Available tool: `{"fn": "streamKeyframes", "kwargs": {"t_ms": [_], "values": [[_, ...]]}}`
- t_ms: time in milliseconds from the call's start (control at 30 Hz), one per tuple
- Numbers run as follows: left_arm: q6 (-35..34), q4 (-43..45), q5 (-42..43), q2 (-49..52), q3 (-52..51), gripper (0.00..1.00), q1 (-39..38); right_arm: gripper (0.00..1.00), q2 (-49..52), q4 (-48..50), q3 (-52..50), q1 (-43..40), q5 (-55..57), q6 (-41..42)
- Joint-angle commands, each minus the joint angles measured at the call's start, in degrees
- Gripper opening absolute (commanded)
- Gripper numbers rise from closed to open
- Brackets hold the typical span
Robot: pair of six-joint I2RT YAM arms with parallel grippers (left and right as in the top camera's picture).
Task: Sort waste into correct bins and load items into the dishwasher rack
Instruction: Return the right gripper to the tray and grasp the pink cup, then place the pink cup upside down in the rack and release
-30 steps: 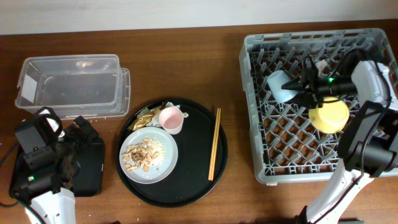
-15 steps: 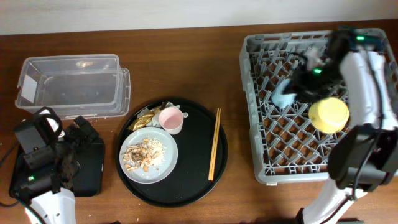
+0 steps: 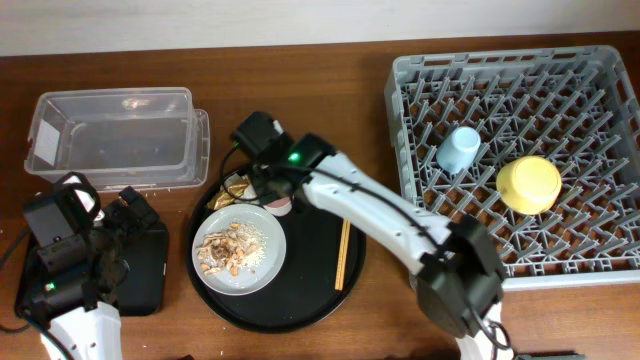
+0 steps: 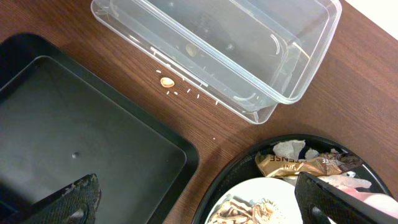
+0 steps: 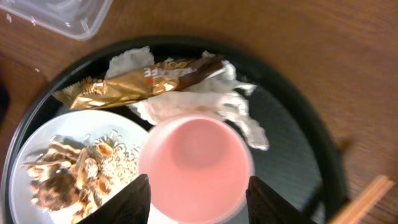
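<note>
Table (image 3: 330, 60): you are looking at brown wood, and it is carrying everything in view.
Round tray (image 3: 300, 295): black, it is lying flat on the table, near the middle.
Wall (image 3: 200, 20): a pale strip is running along the far edge.

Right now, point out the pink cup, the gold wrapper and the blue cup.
pink cup (image 5: 196, 162), right wrist view, inside bottom.
gold wrapper (image 5: 140, 82), right wrist view, middle.
blue cup (image 3: 458, 150), overhead view, side wall.
</note>
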Motion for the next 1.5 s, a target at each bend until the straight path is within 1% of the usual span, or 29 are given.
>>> {"fn": "streamKeyframes", "kwargs": {"t_ms": [0, 133, 167, 200, 300, 333, 467, 533, 633, 700, 767, 833, 867, 900, 933, 967, 1000, 1033, 1100, 1133, 1167, 1200, 1267, 1300, 1333, 1467], "values": [[-0.37, 0.11, -0.39, -0.07, 0.83, 0.99, 0.24, 0.51, 3.76, 2.89, 0.68, 3.15, 3.76, 0.7], [-0.35, 0.11, -0.39, -0.07, 0.83, 0.99, 0.24, 0.5, 6.43, 4.07, 0.68, 5.05, 6.32, 0.66], [-0.35, 0.11, -0.39, -0.07, 0.83, 0.99, 0.24, 0.47, 6.71, 4.0, 0.68, 5.14, 6.23, 0.7], [-0.37, 0.11, -0.39, -0.07, 0.83, 0.99, 0.24, 0.41, 6.88, 3.82, 0.68, 5.11, 6.27, 0.7], [-0.37, 0.11, -0.39, -0.07, 0.83, 0.99, 0.24, 0.28, 6.86, 3.32, 0.7, 5.11, 6.25, 0.7], [-0.35, 0.11, -0.39, -0.07, 0.83, 0.99, 0.24, 0.22, 6.86, 2.97, 0.7, 5.11, 6.03, 0.72], [-0.35, 0.11, -0.39, -0.07, 0.83, 0.99, 0.24, 0.04, 5.84, 1.81, 0.72, 5.11, 5.81, 0.92], [-0.35, 0.11, -0.39, -0.07, 0.83, 0.99, 0.24, 0.04, 3.69, -0.66, 1.73, 4.96, 5.81, 0.94], [-0.35, 0.11, -0.39, -0.07, 0.83, 0.99, 0.24, 0.04, -1.14, -7.98, 7.63, 3.56, 5.9, 0.92], [-0.37, 0.11, -0.39, -0.07, 0.83, 0.99, 0.24, 0.04, -5.16, -13.49, 11.89, 0.72, 5.81, 0.94], [-0.35, 0.11, -0.39, -0.07, 0.83, 0.99, 0.24, 0.04, -11.1, -18.75, 13.68, -5.25, 4.0, 0.92], [-0.35, 0.11, -0.39, -0.07, 0.83, 0.99, 0.24, 0.04, -16.55, -25.33, 13.68, -14.23, -0.33, 0.9], [-0.37, 0.11, -0.39, -0.07, 0.83, 0.99, 0.24, 0.04, -18.45, -29.7, 13.68, -20.5, -3.34, 0.79], [-0.35, 0.11, -0.39, -0.07, 0.83, 0.99, 0.24, 0.04, -19.08, -33.42, 13.66, -27.17, -6.56, -1.05], [-0.35, 0.11, -0.39, -0.07, 0.83, 0.99, 0.24, 0.04, -19.04, -35.26, 13.46, -33.14, -12.33, -5.38], [-0.37, 0.11, -0.39, -0.07, 0.83, 0.99, 0.24, 0.04, -18.99, -35.26, 12.48, -37.24, -18.01, -8.87], [-0.37, 0.11, -0.39, -0.07, 0.83, 0.99, 0.24, 0.04, -18.99, -35.01, 11.04, -42.32, -26.27, -12.24], [-0.35, 0.11, -0.39, -0.07, 0.83, 0.99, 0.24, 0.04, -18.99, -34.69, 8.35, -48.81, -40.48, -19.58], [-0.37, 0.11, -0.39, -0.07, 0.83, 0.99, 0.24, 0.04, -18.97, -34.91, 2.6, -57.11, -60.02, -30.64], [-0.37, 0.11, -0.39, -0.07, 0.83, 0.99, 0.24, 0.04, -18.97, -35.47, -2.56, -61.26, -70.1, -37.94], [-0.37, 0.11, -0.39, -0.07, 0.83, 0.99, 0.24, 0.04, -18.97, -35.69, -6.69, -63.49, -75.91, -42.32], [-0.35, 0.11, -0.39, -0.07, 0.83, 0.99, 0.24, 0.04, -18.95, -35.43, -13.66, -65.66, -83.08, -47.93], [-0.35, 0.11, -0.39, -0.07, 0.83, 0.99, 0.24, 0.04, -18.6, -32.37, -22.38, -66.73, -89.53, -52.04], [-0.37, 0.11, -0.39, -0.07, 0.83, 0.99, 0.24, 0.04, -18.21, -27.96, -27.43, -66.62, -92.74, -51.89], [-0.37, 0.11, -0.39, -0.07, 0.83, 0.99, 0.24, 0.04, -18.01, -26.01, -29.94, -66.49, -94.07, -51.67], [-0.37, 0.11, -0.39, -0.07, 0.83, 0.99, 0.24, 0.04, -15.56, -19.08, -37.05, -66.47, -94.07, -48.09]]}}
